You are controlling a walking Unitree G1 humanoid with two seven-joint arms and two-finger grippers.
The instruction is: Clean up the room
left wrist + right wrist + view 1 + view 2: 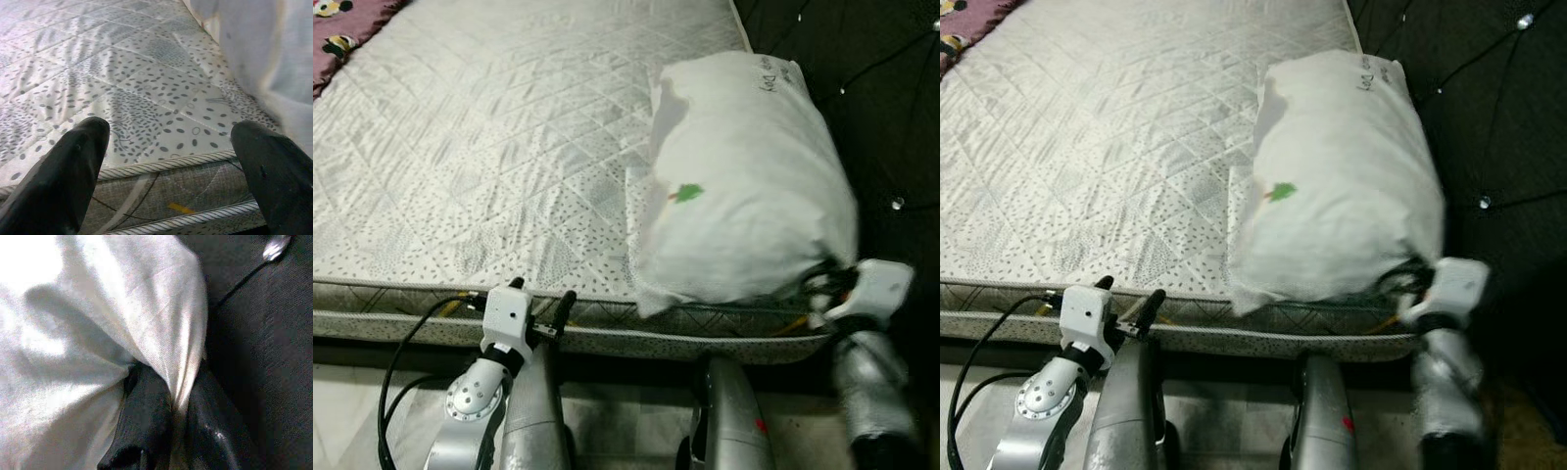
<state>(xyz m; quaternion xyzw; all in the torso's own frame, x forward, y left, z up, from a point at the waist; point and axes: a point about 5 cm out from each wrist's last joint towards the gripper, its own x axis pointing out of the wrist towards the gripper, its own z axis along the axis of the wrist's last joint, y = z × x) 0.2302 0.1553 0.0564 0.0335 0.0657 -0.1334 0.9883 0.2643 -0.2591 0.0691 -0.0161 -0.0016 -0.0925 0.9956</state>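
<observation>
A white pillow (744,181) with a small green mark lies on the right side of the quilted mattress (489,147), its near end hanging over the bed's front edge. My right gripper (171,426) is shut on a fold of the pillow's cover at its near right corner, beside the dark headboard. My left gripper (171,156) is open, its two black fingers (68,171) spread wide over the mattress's piped front edge, left of the pillow, with nothing between them.
A dark tufted headboard (862,69) with shiny buttons runs along the right of the bed. A maroon patterned blanket (342,29) lies at the far left corner. Pale floor (352,401) shows below the bed's front edge.
</observation>
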